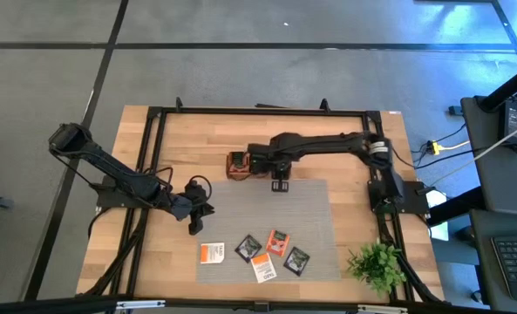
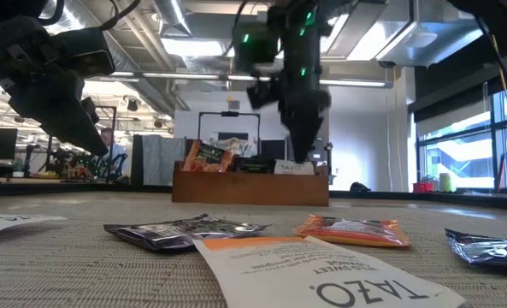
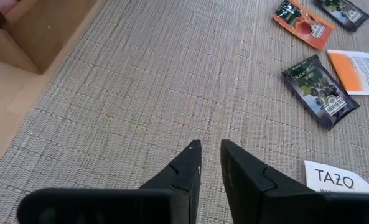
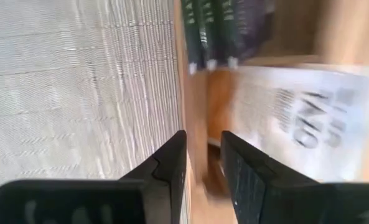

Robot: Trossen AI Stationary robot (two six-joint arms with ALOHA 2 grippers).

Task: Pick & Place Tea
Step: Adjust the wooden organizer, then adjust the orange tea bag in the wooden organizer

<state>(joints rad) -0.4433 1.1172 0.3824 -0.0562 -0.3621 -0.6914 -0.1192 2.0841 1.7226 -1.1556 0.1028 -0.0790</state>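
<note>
Covering most of the scene is the wooden table (image 1: 145,253), with a big grey woven mat (image 1: 267,218) laid across its middle. Both dark arms reach in over it: the left one comes from the left side and hangs above the mat's left edge, the right one stretches from the right side toward the long brown wooden tray (image 2: 251,186) at the far edge of the mat.

The left gripper (image 3: 210,149) hovers above bare mat with nothing between its fingers, which stand a narrow gap apart. So it's loose, not grasping anything.

The right gripper (image 4: 203,140) sits right over the near wall of the tray. Its fingers show a small gap too and I see nothing pinched between them. Below it a white sachet with print lies in the tray, next to a row of dark sachets standing on edge in the neighbouring compartment.

A small green plant (image 1: 377,262) sits at the table's near right corner.

The rest of the tea is loose on the near part of the mat: a white-and-orange Tazo sachet (image 1: 212,252) on the left, another white one (image 1: 263,269) nearer the front, a dark sachet (image 1: 248,247), an orange sachet (image 1: 278,241) and a second dark sachet (image 1: 295,260) to the right. They lie flat, close together, some nearly touching.
</note>
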